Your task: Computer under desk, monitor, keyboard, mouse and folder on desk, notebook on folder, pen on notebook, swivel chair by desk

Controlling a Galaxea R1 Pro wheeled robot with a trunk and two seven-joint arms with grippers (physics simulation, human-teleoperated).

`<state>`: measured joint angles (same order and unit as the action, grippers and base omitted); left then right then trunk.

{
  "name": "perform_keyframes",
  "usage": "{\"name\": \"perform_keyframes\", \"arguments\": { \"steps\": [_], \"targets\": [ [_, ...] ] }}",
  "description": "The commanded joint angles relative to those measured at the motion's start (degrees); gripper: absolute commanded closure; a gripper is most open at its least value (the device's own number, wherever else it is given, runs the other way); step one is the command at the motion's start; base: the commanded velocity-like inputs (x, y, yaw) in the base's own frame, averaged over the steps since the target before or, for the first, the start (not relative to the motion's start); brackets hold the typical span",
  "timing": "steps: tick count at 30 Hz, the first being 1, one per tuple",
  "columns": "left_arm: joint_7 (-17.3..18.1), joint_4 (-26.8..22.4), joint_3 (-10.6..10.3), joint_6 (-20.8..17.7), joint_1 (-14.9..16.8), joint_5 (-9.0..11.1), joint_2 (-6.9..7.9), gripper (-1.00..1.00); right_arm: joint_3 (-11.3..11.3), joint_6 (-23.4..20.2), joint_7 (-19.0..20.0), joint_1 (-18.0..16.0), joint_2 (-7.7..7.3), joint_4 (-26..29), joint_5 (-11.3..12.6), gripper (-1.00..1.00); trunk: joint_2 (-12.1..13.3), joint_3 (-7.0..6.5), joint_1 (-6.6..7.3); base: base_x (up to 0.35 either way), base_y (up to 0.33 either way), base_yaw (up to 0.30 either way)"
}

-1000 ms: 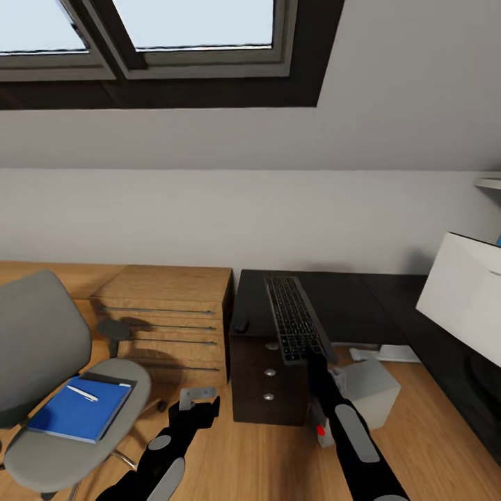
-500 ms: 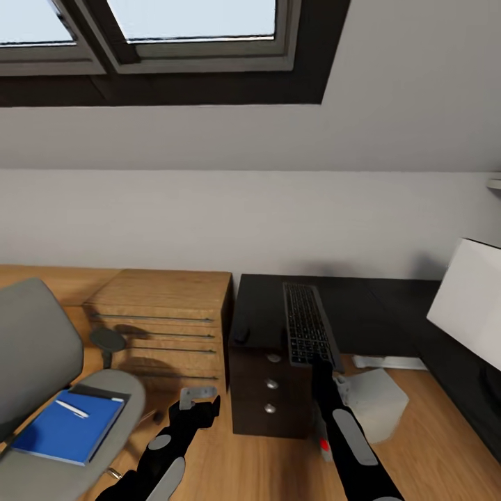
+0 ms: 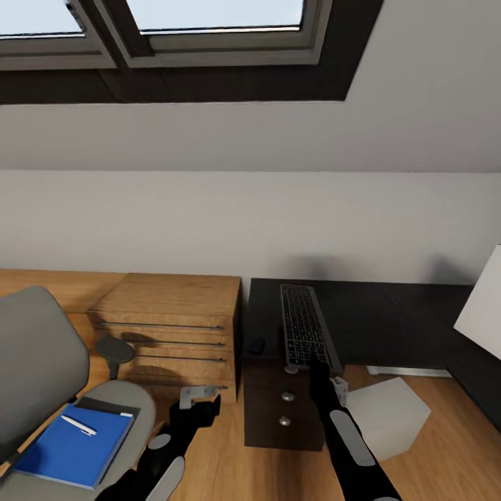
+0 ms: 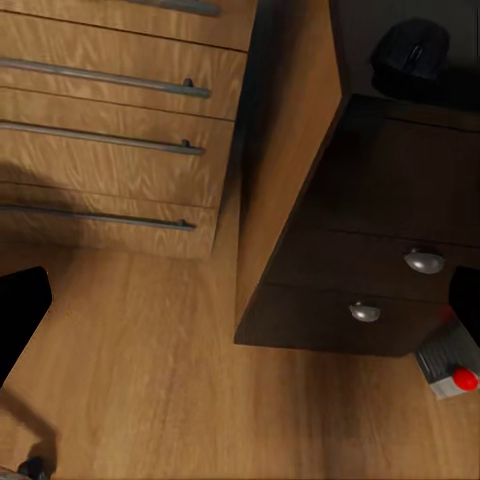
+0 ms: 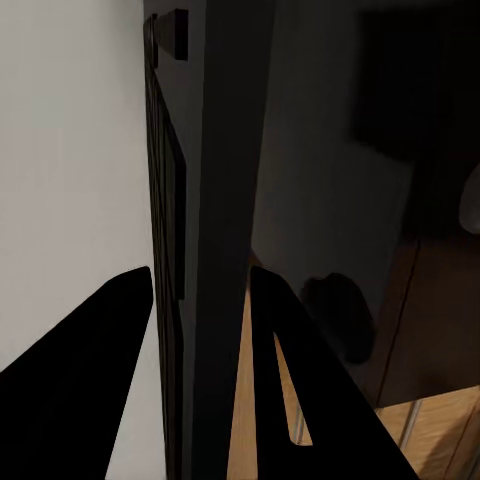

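My right gripper [image 3: 316, 367] [image 5: 198, 272] is shut on the near end of the long keyboard [image 3: 304, 331] [image 5: 205, 200]. The keyboard points away from me over the glossy black desk [image 3: 376, 320], its near end past the front edge. The small black mouse [image 3: 257, 344] [image 4: 410, 50] sits on the desk's left corner. Under the desk stands the pale computer [image 3: 386, 414]. The monitor [image 3: 483, 309] shows its white back at far right. On the swivel chair [image 3: 35, 355] lies the blue folder [image 3: 73, 445] with the pen [image 3: 78, 424] on it; I cannot make out the notebook. My left gripper [image 3: 198, 395] hangs open.
A light wooden dresser [image 3: 170, 320] [image 4: 110, 130] with long bar handles stands left of the desk's dark drawer unit [image 3: 282, 410] [image 4: 400, 240]. A sloped ceiling with skylights hangs overhead. Wooden floor lies between the chair and the drawers.
The camera has shifted, so the desk sits further right in view. The keyboard in my right gripper has swung from a slant to pointing straight away over the desk.
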<state>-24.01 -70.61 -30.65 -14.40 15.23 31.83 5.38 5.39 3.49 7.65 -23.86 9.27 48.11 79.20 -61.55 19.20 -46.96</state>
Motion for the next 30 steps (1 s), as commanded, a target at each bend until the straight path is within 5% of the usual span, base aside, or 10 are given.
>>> {"name": "perform_keyframes", "arguments": {
  "steps": [1, 11, 22, 30],
  "targets": [
    [-0.5, -0.8, -0.1, -0.1, 0.1, 0.5, 0.07, -1.0, 0.1, 0.1, 0.3, 0.0, 0.05, 0.0, 0.6, 1.0, -0.1, 0.07, -0.01, 0.006, 0.031, 0.0],
    [-0.7, -3.1, -0.1, -0.4, 0.1, 2.5, 0.07, -1.0, 0.1, 0.1, 0.4, 0.0, 0.05, 0.0, 0.6, 1.0, -3.3, 1.51, -1.76, 0.001, 0.005, 0.0],
    [-0.8, -3.0, -0.2, -0.4, 0.1, 2.8, 0.05, -1.0, -3.0, 0.1, 0.4, 0.0, -0.04, 0.0, 0.4, 1.0, -7.7, 3.48, -4.18, 0.0, 0.0, 0.0],
    [-0.8, -3.0, -0.3, -0.3, 0.1, 2.8, -0.01, -1.0, -3.2, 0.1, 0.4, 0.0, -0.12, 0.1, 0.5, 1.0, -10.9, 4.92, -5.94, 0.0, 0.0, 0.0]
  ]
}}
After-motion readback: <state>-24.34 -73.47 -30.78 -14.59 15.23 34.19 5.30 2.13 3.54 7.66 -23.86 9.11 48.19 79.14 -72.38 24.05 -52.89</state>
